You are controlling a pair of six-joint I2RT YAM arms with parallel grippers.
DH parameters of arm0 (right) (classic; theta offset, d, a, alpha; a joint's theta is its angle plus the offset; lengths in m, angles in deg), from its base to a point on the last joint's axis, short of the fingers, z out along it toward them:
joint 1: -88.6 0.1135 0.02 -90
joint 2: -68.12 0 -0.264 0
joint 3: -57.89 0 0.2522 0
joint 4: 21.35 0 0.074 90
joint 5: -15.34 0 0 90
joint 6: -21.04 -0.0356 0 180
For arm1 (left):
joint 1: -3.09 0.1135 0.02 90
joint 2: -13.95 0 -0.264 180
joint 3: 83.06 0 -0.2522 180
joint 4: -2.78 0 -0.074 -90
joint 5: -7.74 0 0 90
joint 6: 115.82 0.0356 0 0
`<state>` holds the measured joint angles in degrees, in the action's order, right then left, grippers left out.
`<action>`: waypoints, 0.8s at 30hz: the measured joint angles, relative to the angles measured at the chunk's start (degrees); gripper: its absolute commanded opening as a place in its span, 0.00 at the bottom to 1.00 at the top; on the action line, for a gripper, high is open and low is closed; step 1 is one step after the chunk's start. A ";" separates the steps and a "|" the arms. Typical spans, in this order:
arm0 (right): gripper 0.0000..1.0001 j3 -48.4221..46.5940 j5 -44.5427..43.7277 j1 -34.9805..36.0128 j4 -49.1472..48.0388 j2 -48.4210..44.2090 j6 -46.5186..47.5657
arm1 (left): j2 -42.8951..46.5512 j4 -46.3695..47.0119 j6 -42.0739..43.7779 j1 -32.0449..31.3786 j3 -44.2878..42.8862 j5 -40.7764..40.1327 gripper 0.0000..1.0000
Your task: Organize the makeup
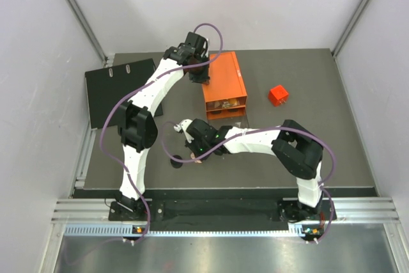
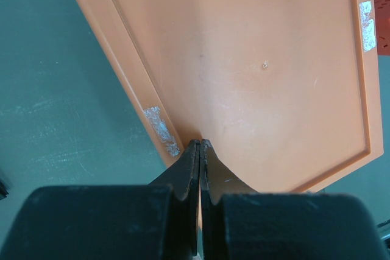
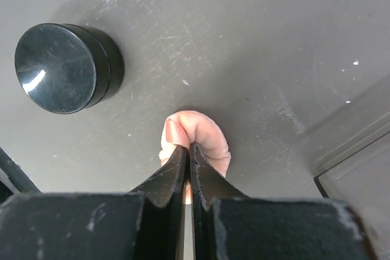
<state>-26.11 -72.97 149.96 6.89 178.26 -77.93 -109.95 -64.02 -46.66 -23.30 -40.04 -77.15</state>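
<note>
Dark table [image 3: 256,35], right end effector [image 3: 187,151] clamping pinkish disc [image 3: 206,131]

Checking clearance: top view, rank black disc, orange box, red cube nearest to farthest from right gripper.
1. black disc, just left of the right gripper.
2. orange box, beyond, toward the back.
3. red cube, back right.

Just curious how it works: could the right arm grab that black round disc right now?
Probably not yet. The black round disc lies close by on the bare table with nothing between, but the right pincer is shut on a pinkish round piece.
</note>
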 measured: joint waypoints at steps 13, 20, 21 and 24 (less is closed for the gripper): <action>0.00 -3.96 -7.48 0.13 3.32 -9.33 1.62 | -0.02 0.00 0.07 0.00 0.00 0.00 0.00; 0.00 -4.79 -15.85 -0.04 3.13 -12.68 1.95 | -0.02 -0.02 0.20 0.00 -0.11 0.00 0.00; 0.00 -4.74 -17.00 -0.17 3.15 -12.68 1.90 | -0.02 -0.02 0.22 0.00 -0.15 0.00 0.00; 0.00 -3.61 -20.55 -0.79 3.21 -12.83 1.66 | -0.04 -0.07 0.22 0.00 -0.28 0.00 0.00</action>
<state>-29.72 -93.52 149.18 10.11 165.43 -76.27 -109.99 -64.08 -46.44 -23.30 -40.32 -77.15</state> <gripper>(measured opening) 0.008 0.010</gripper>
